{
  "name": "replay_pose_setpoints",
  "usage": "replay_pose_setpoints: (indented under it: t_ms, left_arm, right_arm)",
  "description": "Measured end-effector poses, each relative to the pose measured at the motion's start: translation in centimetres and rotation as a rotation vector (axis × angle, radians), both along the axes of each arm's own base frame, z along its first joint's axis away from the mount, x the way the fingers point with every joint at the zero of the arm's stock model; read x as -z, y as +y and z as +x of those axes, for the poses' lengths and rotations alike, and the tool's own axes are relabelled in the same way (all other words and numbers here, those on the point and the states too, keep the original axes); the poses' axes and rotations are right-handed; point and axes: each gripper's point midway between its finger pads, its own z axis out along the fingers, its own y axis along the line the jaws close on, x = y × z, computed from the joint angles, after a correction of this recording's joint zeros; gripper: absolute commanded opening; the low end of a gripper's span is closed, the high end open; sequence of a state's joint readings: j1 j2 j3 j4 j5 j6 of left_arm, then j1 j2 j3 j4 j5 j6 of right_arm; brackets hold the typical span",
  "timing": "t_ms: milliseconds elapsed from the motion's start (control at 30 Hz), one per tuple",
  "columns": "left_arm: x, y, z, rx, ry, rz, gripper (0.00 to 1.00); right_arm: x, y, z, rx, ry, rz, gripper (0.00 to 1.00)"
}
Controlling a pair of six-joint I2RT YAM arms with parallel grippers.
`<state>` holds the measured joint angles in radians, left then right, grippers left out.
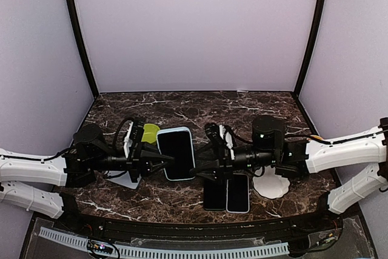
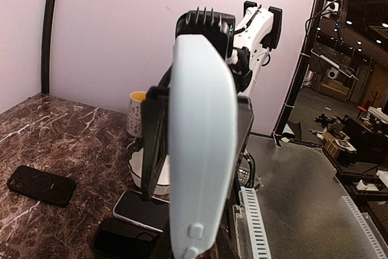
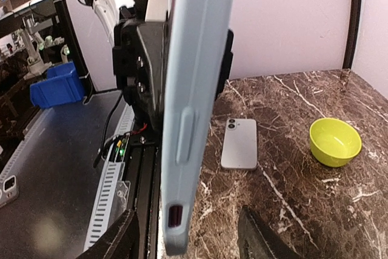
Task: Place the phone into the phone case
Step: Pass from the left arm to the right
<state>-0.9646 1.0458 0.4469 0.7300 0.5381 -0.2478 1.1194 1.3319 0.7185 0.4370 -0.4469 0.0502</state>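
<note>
The light blue phone case [image 1: 176, 153] hangs in the air between the two arms, and a phone's dark screen [image 1: 177, 150] fills its face. My left gripper [image 1: 163, 161] comes from the left and is shut on the case's edge. In the left wrist view the case [image 2: 203, 150] stands edge-on and fills the middle. My right gripper [image 3: 188, 241] is open, its black fingers [image 3: 115, 244] wide on either side of the case's end [image 3: 191, 107] and apart from it.
A black phone [image 1: 215, 193] and a pale-rimmed phone [image 1: 237, 192] lie side by side near the front edge, next to a white dish [image 1: 271, 186]. A silver phone [image 3: 239, 144] lies face down beside a yellow bowl [image 3: 334, 142]. A black case [image 2: 41, 184] and a mug [image 2: 138, 113] sit farther off.
</note>
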Motion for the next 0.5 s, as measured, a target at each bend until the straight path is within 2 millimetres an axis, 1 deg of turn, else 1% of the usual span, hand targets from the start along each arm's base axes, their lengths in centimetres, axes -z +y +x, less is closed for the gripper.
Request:
replay_pose_setpoints:
  t_ms: [167,233,300,367,433,500]
  left_arm:
    - [0.2,0.0,0.0,0.000,0.007,0.010,0.00]
    - [0.2,0.0,0.0,0.000,0.008,0.012,0.00]
    - [0.3,-0.1,0.0,0.001,0.010,0.012,0.00]
    - [0.4,-0.1,0.1,0.000,0.015,0.015,0.00]
    - [0.7,0.0,0.2,-0.001,0.023,0.025,0.00]
    - [0.8,0.0,0.3,-0.007,0.036,0.028,0.21]
  right_arm:
    - [-3.7,0.7,0.8,0.032,0.009,0.056,0.40]
    - [-4.8,1.0,1.0,0.038,0.021,0.075,0.32]
    - [-5.3,1.1,1.0,0.040,0.035,0.082,0.16]
    - [-5.0,1.4,1.0,0.037,0.064,0.077,0.00]
    - [-4.7,1.6,0.9,0.026,0.090,0.071,0.00]
    - [-4.6,1.6,1.0,0.032,0.124,0.069,0.00]
